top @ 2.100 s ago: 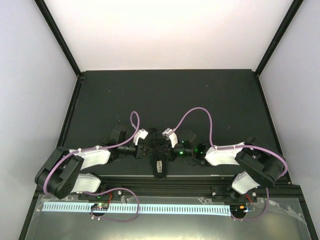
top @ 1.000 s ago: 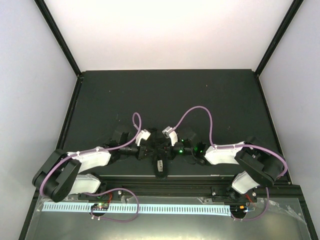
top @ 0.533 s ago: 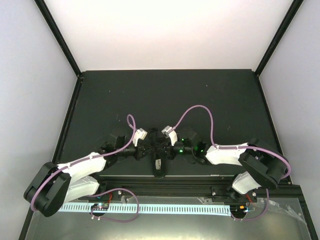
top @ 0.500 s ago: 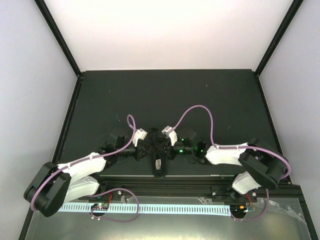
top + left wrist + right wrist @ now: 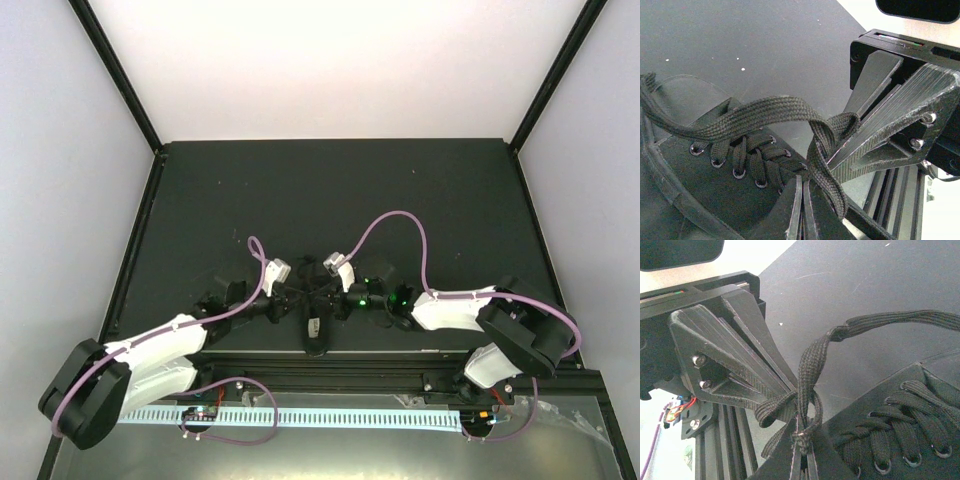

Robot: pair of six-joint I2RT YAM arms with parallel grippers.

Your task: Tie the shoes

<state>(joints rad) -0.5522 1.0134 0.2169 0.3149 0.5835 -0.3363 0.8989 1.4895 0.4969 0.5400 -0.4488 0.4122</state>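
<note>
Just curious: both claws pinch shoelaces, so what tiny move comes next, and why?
Probably open the right gripper to let go of its lace and grip anew: both grippers are shut on the flat black woven laces, which cross slackly above the small black canvas shoe.

Dark matte table (image 5: 330, 190) with a few pale specks, enclosed on three sides. The white back wall (image 5: 330, 60) is brightly and evenly lit, and pale grey side walls (image 5: 50, 200) stand left and right. Black frame posts (image 5: 115, 70) run along the corners. A black metal rail (image 5: 330, 372) borders the table's near edge, with a white slotted strip (image 5: 330, 416) just beyond it.
</note>
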